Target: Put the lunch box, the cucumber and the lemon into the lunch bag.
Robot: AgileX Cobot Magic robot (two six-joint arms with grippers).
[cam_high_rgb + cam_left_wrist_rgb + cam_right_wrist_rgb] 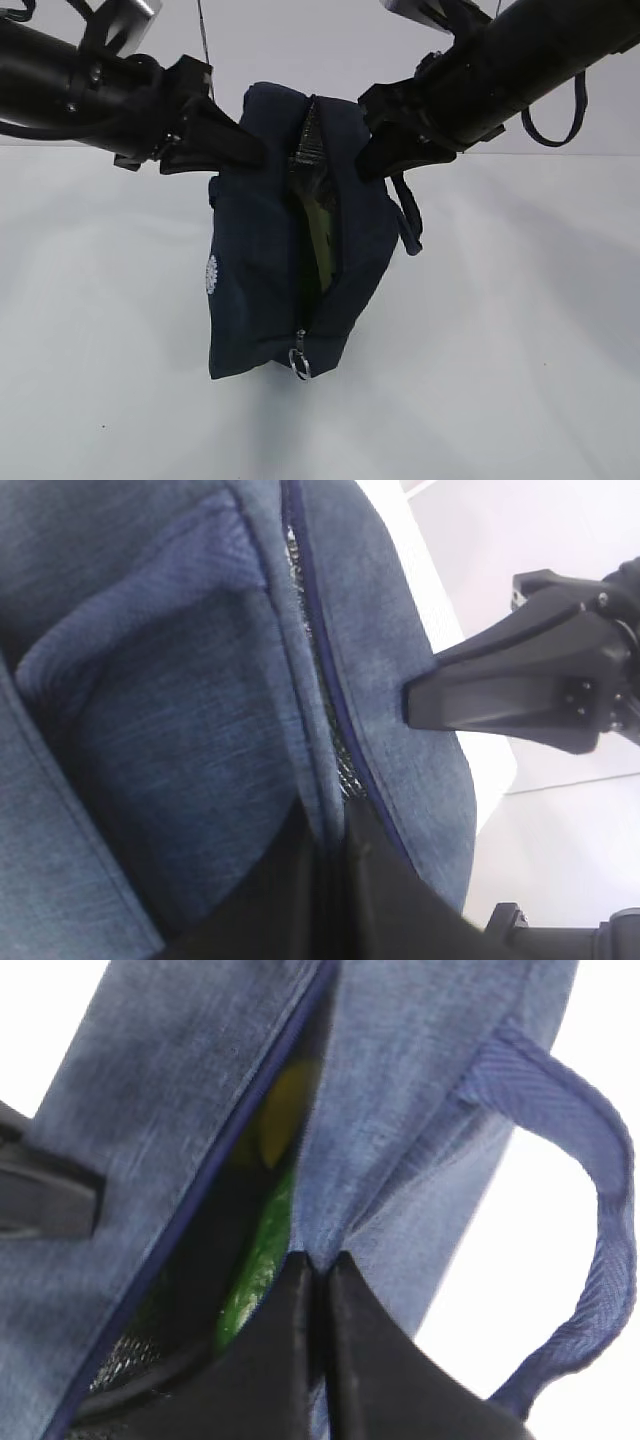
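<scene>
The dark navy lunch bag [255,270] hangs on end in the middle, its unzipped slit facing the exterior camera. It hangs from both grippers, clear of the table. A pale green strip of the lunch box [324,225] shows inside the slit. In the right wrist view the yellow lemon [283,1110] and the green cucumber [258,1260] lie inside the bag. My left gripper [262,150] [335,825] is shut on the bag's left edge beside the zipper. The right gripper [362,150] [318,1265] is shut on the fabric of the bag's right edge.
The ring pull [300,362] hangs at the slit's lower end and the white logo [211,273] is on the left side. One loop handle [600,1210] droops on the right. A dark strap loop [560,125] hangs under the right arm. White table [500,350] surrounds the bag.
</scene>
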